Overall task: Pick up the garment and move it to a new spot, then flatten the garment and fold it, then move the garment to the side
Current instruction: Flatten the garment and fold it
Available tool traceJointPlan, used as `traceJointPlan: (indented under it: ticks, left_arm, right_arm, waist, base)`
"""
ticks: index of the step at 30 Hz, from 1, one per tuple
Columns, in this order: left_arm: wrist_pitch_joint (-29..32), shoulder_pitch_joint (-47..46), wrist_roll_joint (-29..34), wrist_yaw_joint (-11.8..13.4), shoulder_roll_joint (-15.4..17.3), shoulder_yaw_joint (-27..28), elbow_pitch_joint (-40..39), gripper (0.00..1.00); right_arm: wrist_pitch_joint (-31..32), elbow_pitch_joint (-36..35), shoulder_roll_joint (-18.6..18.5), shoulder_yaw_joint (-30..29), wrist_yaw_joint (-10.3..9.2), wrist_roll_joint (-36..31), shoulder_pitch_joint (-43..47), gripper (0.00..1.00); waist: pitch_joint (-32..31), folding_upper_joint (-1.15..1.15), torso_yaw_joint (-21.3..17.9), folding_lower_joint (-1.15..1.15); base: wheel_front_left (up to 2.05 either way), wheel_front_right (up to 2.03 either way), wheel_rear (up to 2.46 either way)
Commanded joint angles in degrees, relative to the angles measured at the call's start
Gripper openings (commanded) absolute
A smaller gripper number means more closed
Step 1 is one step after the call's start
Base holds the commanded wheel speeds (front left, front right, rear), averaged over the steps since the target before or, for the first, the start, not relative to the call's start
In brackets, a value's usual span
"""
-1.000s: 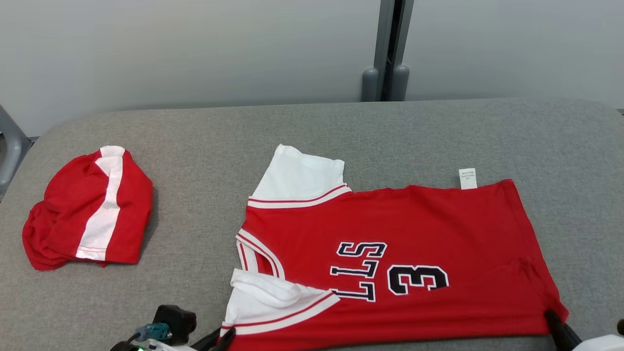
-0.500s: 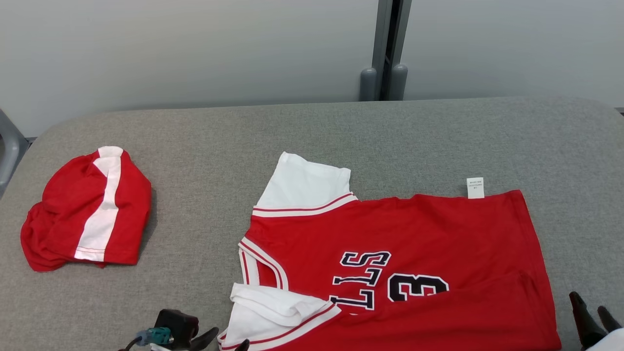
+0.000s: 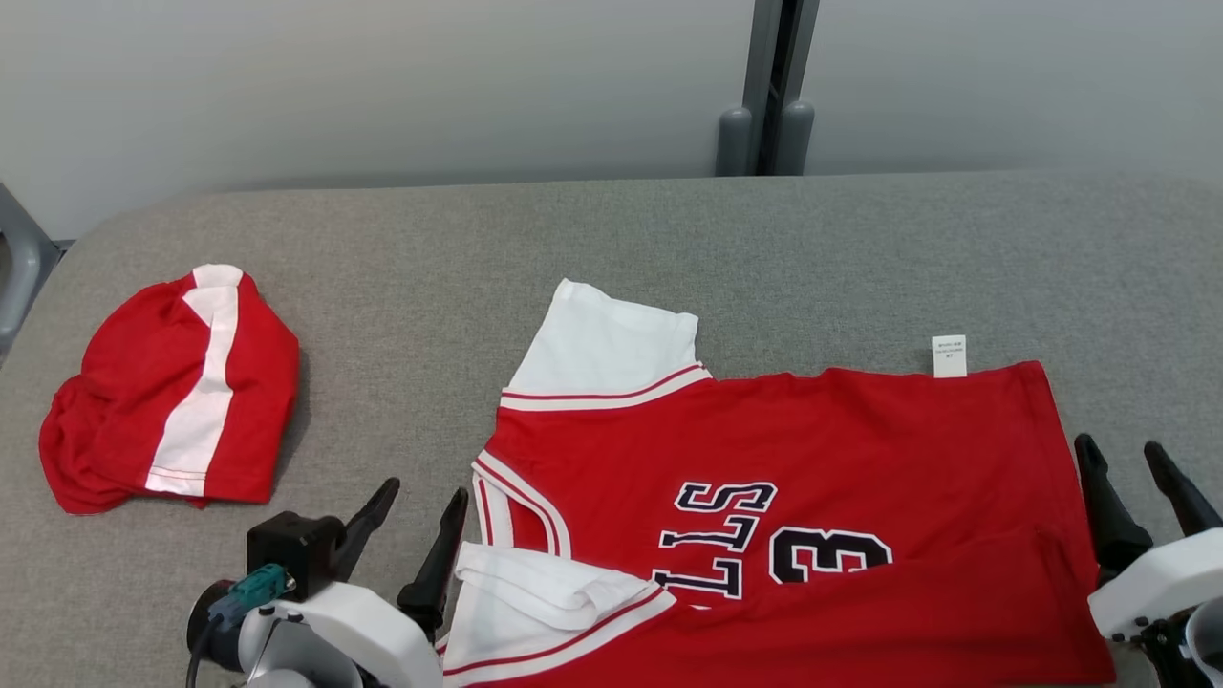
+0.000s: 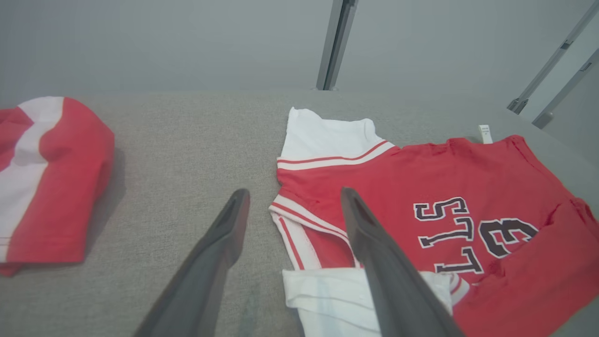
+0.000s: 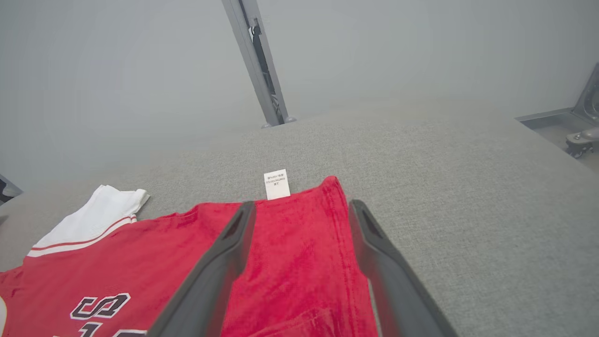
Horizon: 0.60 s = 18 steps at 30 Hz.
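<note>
Listing one red jersey [image 3: 764,449], lying flat on the grey table [image 3: 611,239] with its printing facing up, collar pointing to the robot's left, hem to the right, near edge running out past the bottom of the head view. Counting two white sleeves: far sleeve [image 3: 611,339] lying flat and pointing toward the table's back edge, near sleeve [image 3: 535,592] lying doubled over on itself. Counting one white label [image 3: 949,355], poking out past the jersey's far edge close to the hem. Counting one second garment, a red-and-white bundle [image 3: 172,392], sitting well apart to the left, near the table's rounded left edge. Leaving bare table open behind the jersey up to the back edge, between bundle and collar, and to the right of the hem. Counting two grippers, each carrying two dark fingers: left gripper [image 3: 425,490] standing just beside the collar and near sleeve, fingers spread, gripping nothing; right gripper [image 3: 1119,445] standing at the hem, fingers spread, gripping nothing, straddling the hem edge in the right wrist view. Noting one grey post [image 3: 769,96] rising behind the back edge.
</note>
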Motion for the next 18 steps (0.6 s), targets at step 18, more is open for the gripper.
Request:
traceJointPlan:
  ticks: [18]
  left_arm:
    - [1.51, -24.72, 6.97, -4.82, -8.03, -0.67, 20.43, 1.00]
  right_arm:
    - [-1.80, -3.43, -3.64, 6.83, -0.02, -6.39, -13.03, 1.00]
  waist:
    - [14.83, 0.00, -4.54, 0.00]
  base:
    - [0.00, 0.00, 0.00]
